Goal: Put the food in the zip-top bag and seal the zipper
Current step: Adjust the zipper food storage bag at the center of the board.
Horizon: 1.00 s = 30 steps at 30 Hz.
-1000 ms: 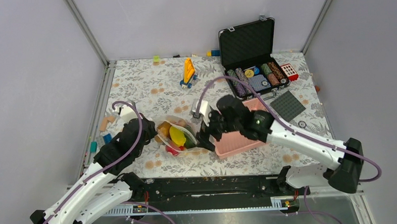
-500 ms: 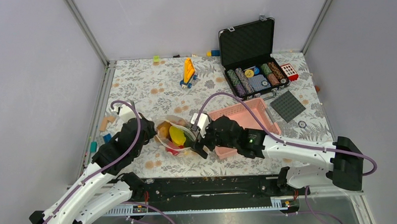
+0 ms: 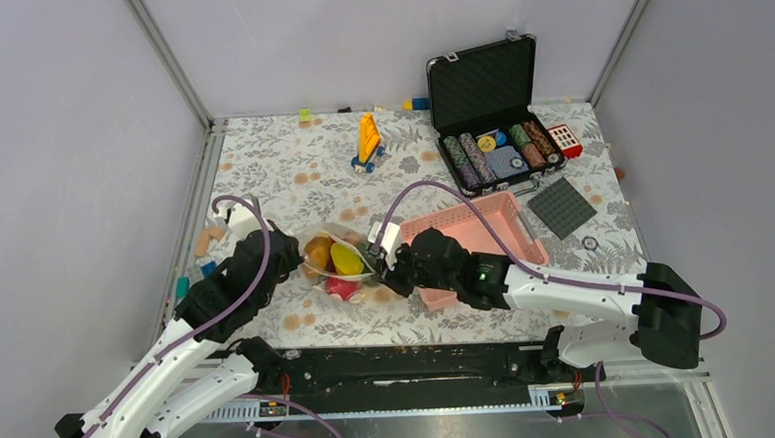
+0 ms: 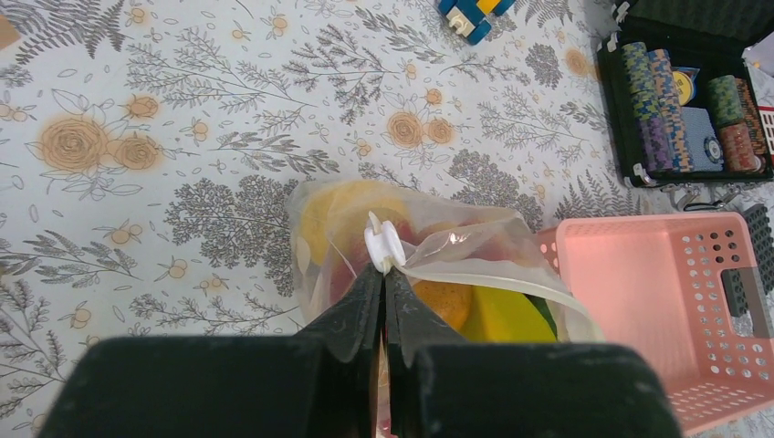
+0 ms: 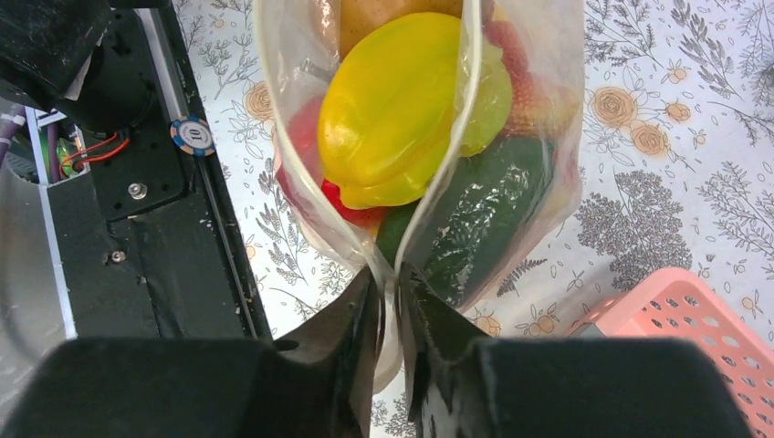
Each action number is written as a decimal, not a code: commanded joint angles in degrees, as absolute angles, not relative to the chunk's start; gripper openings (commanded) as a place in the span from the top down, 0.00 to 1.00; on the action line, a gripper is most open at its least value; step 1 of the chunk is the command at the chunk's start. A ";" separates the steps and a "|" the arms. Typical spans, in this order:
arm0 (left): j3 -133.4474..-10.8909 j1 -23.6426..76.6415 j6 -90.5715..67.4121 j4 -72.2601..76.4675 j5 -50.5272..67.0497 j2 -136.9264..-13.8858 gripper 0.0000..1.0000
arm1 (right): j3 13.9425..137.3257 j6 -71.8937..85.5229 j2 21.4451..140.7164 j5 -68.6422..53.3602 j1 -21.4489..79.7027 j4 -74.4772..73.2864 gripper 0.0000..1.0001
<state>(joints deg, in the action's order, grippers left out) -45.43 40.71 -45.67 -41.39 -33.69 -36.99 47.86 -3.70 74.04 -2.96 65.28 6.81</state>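
Observation:
The zip-top bag (image 3: 343, 263) lies on the flowered table between my two grippers, its mouth open. Inside it the food shows: a yellow fruit (image 5: 402, 109), a green vegetable (image 5: 479, 219), a red piece (image 5: 351, 215) and an orange one (image 4: 449, 301). My left gripper (image 4: 384, 272) is shut on the bag's left end, just below the white slider (image 4: 383, 245) of the zipper (image 4: 493, 278). My right gripper (image 5: 391, 274) is shut on the other end, where the two zipper strips (image 5: 456, 137) meet. In the top view, the left gripper (image 3: 302, 262) and right gripper (image 3: 387, 274) flank the bag.
A pink basket (image 3: 507, 224) stands right behind my right arm. Farther back are an open black case of poker chips (image 3: 494, 155), a grey baseplate (image 3: 561, 206) and a yellow toy (image 3: 367, 141). Small blocks (image 3: 205, 242) lie at the left edge. A poker chip (image 5: 192, 135) rests on the black rail.
My right gripper has dropped down and left from over the basket to the bag's right end and closed on it. The left gripper has kept its hold.

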 commanded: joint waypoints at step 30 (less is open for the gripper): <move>-30.95 40.53 -31.63 -15.59 -17.44 -17.03 0.01 | 65.61 -27.51 77.30 -21.51 47.41 -15.22 1.00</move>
<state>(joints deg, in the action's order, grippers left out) -34.72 40.77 -36.97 -27.33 -21.19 -19.42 61.95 -25.50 77.06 -16.40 51.07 -13.15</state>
